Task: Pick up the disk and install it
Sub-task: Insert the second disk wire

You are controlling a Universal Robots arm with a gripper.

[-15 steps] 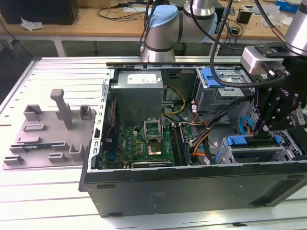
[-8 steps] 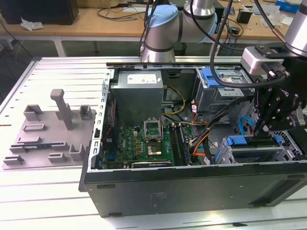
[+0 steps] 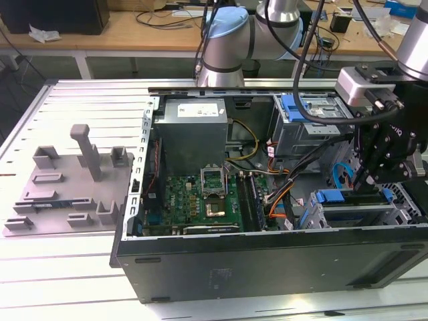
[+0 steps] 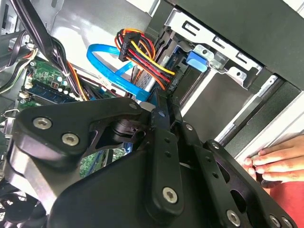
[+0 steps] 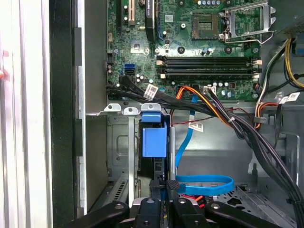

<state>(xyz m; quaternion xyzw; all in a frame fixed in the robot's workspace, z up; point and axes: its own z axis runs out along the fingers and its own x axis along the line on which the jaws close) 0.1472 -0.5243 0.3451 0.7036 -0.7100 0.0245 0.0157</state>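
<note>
Looks nearly done: the gripper (image 5: 161, 205) sits low inside the case (image 3: 267, 257), fingers pinched tight together, and the disk (image 5: 155, 137) is already slotted upright in its bay, right ahead of it.

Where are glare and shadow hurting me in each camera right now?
Exterior view: the table slats glare white, and it is dim inside the case. Second wrist view: the metal wall is washed out. First wrist view: the motherboard is evenly lit, the drive bay shadowed.
</note>
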